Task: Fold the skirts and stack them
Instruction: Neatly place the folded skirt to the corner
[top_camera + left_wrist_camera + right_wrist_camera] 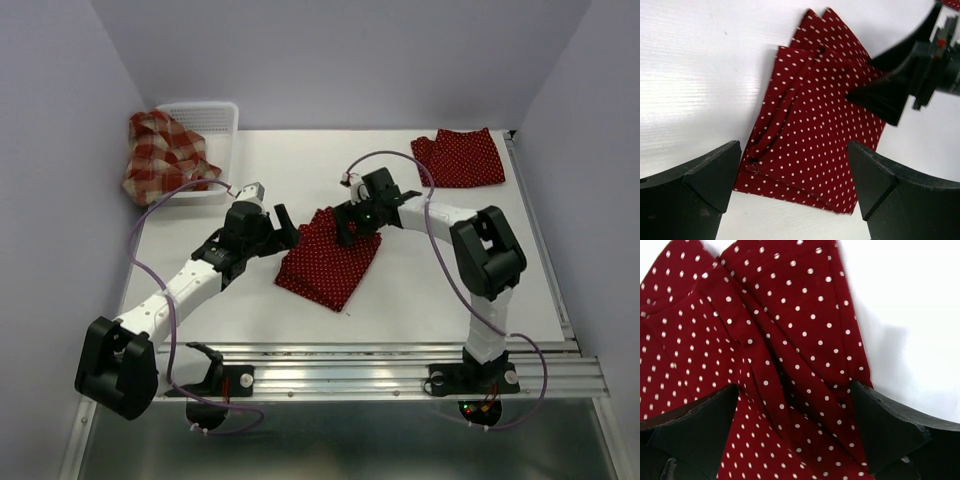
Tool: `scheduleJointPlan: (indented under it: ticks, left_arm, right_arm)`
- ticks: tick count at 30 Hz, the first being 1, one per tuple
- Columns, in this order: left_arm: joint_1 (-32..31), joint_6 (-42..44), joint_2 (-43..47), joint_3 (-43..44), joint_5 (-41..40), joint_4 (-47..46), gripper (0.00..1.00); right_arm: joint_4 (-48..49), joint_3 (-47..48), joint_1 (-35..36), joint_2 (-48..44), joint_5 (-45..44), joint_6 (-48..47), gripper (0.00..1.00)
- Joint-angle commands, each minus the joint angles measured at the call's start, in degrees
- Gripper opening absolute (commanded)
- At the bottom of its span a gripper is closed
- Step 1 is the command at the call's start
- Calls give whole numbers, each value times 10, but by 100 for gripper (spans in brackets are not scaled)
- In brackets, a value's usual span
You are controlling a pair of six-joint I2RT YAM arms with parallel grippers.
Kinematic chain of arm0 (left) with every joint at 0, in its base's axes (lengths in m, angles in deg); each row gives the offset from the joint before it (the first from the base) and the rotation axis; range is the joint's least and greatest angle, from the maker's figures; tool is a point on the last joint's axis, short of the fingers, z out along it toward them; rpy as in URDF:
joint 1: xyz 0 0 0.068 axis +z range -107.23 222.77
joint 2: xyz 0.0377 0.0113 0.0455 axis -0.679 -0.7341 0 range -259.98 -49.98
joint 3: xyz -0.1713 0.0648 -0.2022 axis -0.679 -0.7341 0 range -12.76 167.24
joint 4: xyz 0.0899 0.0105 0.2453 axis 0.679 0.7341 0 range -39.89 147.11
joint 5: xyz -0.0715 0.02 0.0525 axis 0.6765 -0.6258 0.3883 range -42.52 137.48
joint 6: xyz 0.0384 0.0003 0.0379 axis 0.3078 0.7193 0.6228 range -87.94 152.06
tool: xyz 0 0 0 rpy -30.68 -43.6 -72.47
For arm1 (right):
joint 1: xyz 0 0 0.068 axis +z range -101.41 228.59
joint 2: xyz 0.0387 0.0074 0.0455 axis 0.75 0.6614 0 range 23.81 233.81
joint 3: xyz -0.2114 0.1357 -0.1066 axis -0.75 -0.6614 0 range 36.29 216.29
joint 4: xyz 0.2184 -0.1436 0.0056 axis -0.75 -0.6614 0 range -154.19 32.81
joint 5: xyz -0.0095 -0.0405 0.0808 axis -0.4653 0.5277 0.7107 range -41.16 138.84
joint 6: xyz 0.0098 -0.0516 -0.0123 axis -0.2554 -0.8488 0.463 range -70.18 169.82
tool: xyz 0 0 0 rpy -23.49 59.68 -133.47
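A folded dark red polka-dot skirt (330, 258) lies flat at the table's middle. It also shows in the left wrist view (820, 125) and the right wrist view (780, 355). My left gripper (287, 228) is open and empty at the skirt's left edge, well above it (795, 185). My right gripper (357, 232) is open and empty over the skirt's far end (795, 425). A second polka-dot skirt (460, 157) lies folded at the back right. The plaid skirt (160, 155) is bunched in and over the white mesh basket (222, 115).
The basket stands at the table's back left corner. Purple cables loop from both arms above the table. A metal rail (400, 362) runs along the near edge. Walls enclose the left, back and right sides.
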Motion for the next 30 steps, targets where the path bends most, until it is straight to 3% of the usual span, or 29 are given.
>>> scheduleJointPlan:
  ticks: [1,5,9,12,18,22,30]
  left_arm:
    - [9,16,-5,30,7,-15,99]
    - [15,20,-16,39,13,-16,99]
    - [20,20,-24,47,16,-14,99]
    - [22,20,-23,46,20,-15,99]
    - [25,19,-27,45,29,-18,99]
    - [25,18,-20,41,20,-14,99]
    - [27,18,-13,38,9,-14,99]
  right_arm:
    - [50,-108,0,-75,-90,132,100]
    - [68,-195,0,-145,-102,233,100]
    - [138,-340,7,-217,-80,333,100]
    - [132,-369,31,-277,-77,359,100]
    - [54,-307,49,-321,-150,301,100]
    - [11,-251,49,-308,-245,251,100]
    - [3,-206,63,-247,-234,183,100]
